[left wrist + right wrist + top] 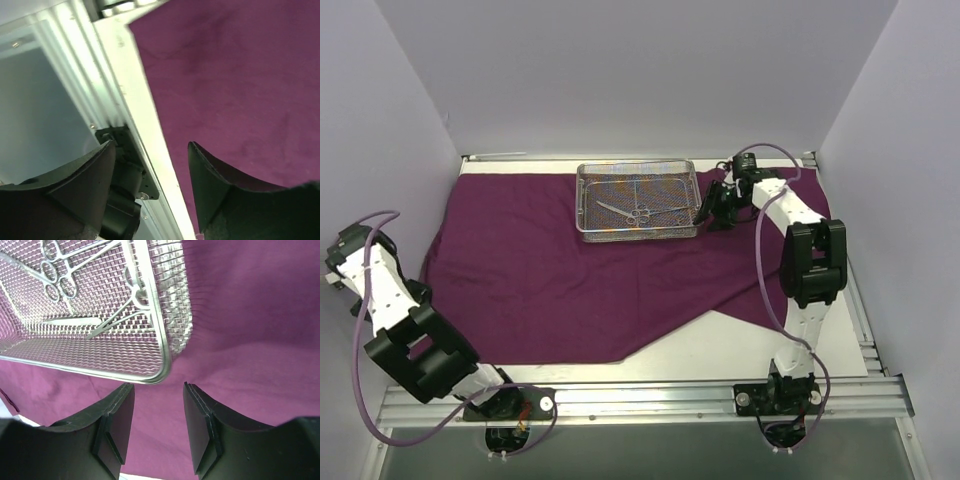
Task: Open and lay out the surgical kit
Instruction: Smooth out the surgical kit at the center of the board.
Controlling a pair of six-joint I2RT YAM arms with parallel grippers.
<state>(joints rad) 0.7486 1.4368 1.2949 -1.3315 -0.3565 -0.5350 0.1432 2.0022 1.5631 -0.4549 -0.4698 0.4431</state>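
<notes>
Item 1, near edge. Aluminium rail [650, 398] along the front of the white counter [750, 345]. Left arm folded back at the near left corner. Left hand [150, 145] spread wide, pinching nothing, hanging over the rail beside the near edge of the cloth. Exact spot in the overhead view not clear.

Item 2, middle ground. Dark purple cloth wrap [540, 280], partly opened and spread flat over most of the counter. Near right corner not yet spread out, leaving bare white surface there.

Item 3, far right. Right hand [156, 386] parted, empty, low over the cloth and aimed at the right end of the tray. Corner wire just ahead of the gap between the fingers. Apparently apart, though contact cannot be ruled out.

Item 4, far centre. Rectangular silver wire-mesh tray [638, 238] resting on the far part of the cloth, level and upright. Inside, thin metal scissor-like instruments with ring handles [625, 211] lying flat and crossed on the mesh floor.

Step in hand, as judged: unwrapping still under way, laying out not yet begun.

Next move, as judged: right hand to the right edge of the cloth, leaving the tray and instruments as they are.
</notes>
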